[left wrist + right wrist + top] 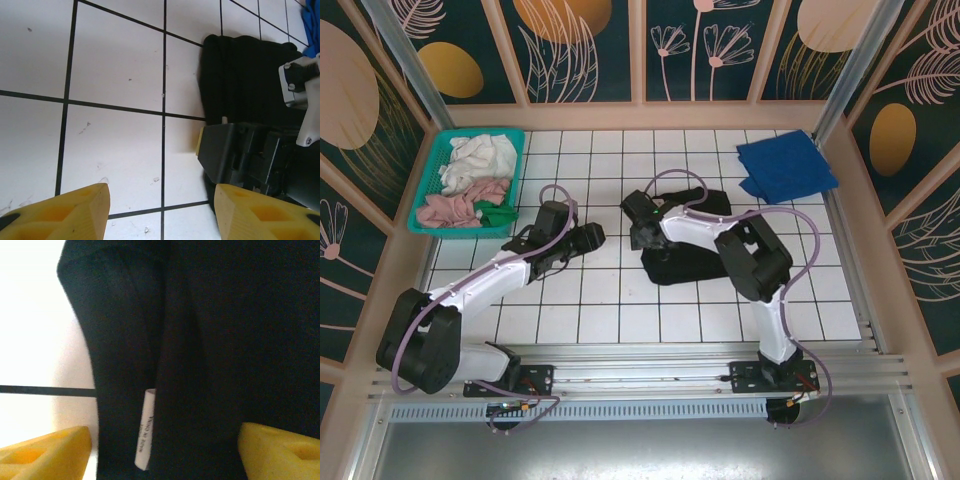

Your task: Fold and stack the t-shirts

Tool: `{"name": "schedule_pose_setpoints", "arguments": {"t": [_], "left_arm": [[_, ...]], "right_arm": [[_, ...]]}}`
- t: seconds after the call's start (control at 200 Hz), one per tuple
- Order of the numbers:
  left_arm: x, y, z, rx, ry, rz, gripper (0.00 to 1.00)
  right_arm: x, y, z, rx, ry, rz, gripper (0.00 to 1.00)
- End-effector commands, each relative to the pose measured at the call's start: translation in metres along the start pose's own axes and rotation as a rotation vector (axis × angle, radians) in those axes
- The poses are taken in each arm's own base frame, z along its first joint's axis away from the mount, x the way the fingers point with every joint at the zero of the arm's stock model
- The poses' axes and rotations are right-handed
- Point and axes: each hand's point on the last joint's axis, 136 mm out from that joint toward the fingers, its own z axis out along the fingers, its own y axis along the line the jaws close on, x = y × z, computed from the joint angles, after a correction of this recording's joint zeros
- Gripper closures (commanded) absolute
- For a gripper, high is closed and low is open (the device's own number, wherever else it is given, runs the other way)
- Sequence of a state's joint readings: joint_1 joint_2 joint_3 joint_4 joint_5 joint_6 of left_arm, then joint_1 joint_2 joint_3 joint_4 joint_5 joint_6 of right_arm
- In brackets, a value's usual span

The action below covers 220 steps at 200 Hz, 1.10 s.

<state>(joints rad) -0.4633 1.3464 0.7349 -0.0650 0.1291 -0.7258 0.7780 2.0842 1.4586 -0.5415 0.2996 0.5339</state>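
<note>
Two sets of jaws, the left part open, the right open, neither holding anything.

Left jaws: yellow fingertips (pixel 70 212) are spread over bare white bench (pixel 115 140) with nothing between them. They sit just left of the black t-shirt (pixel 240 70).

Right jaws: fingertips (pixel 45 452) straddle the shirt's left edge, a doubled-over lip with a white care label (pixel 145 430) poking out between layers. Can't tell whether the pads touch the cloth or hover just above it.

The black shirt lies mid-bench, bunched into a compact, partly folded shape. The royal-blue t-shirt (pixel 785 168) sits folded at the far right corner, well apart. The teal basket (pixel 426 190) at far left holds white, pink and green cloth, not our job.

Handling, my read: light, limp cotton with no stiffness, and the layers will slide over each other. I'd pinch through the whole folded lip near a corner, one set of jaws per corner, so the fold lifts as one. Grabbing the top ply alone will likely peel it open.

Hard to see:
- The right arm (pixel 755 265) covers a good part of the shirt from above.
- The right wrist view is black on black, so ply count and the fold line are guesswork.
- I can't make out the chest mark or sleeves.
- I can't tell how many folds are done.
</note>
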Motion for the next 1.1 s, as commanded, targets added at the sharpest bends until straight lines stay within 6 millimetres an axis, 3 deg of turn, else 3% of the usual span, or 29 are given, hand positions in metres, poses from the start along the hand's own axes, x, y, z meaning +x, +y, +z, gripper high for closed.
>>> {"name": "schedule_pose_setpoints", "arguments": {"t": [0.0, 0.16, 0.345, 0.55, 0.716, 0.846, 1.096], "left_arm": [[0.006, 0.019, -0.004, -0.060, 0.001, 0.019, 0.42], [0.008, 0.025, -0.006, -0.071, -0.004, 0.022, 0.40], [0.007, 0.026, -0.010, -0.077, -0.008, 0.034, 0.40], [0.005, 0.025, -0.011, -0.077, -0.011, 0.040, 0.39], [0.004, 0.024, -0.010, -0.076, -0.009, 0.040, 0.39], [0.004, 0.022, -0.010, -0.070, -0.007, 0.044, 0.40], [0.002, 0.018, -0.010, -0.057, -0.005, 0.044, 0.40]], "right_arm": [[0.007, -0.022, 0.007, 0.196, 0.004, -0.027, 0.22], [0.021, -0.024, 0.021, 0.231, 0.052, -0.029, 0.38], [0.038, -0.034, 0.027, 0.188, 0.090, 0.007, 0.73], [0.021, -0.045, -0.007, 0.146, 0.022, 0.041, 1.00], [0.002, -0.060, -0.034, 0.144, -0.044, 0.043, 1.00], [-0.013, -0.089, -0.047, 0.162, -0.087, 0.055, 1.00], [-0.039, -0.112, -0.080, -0.042, -0.170, 0.161, 1.00]]}}
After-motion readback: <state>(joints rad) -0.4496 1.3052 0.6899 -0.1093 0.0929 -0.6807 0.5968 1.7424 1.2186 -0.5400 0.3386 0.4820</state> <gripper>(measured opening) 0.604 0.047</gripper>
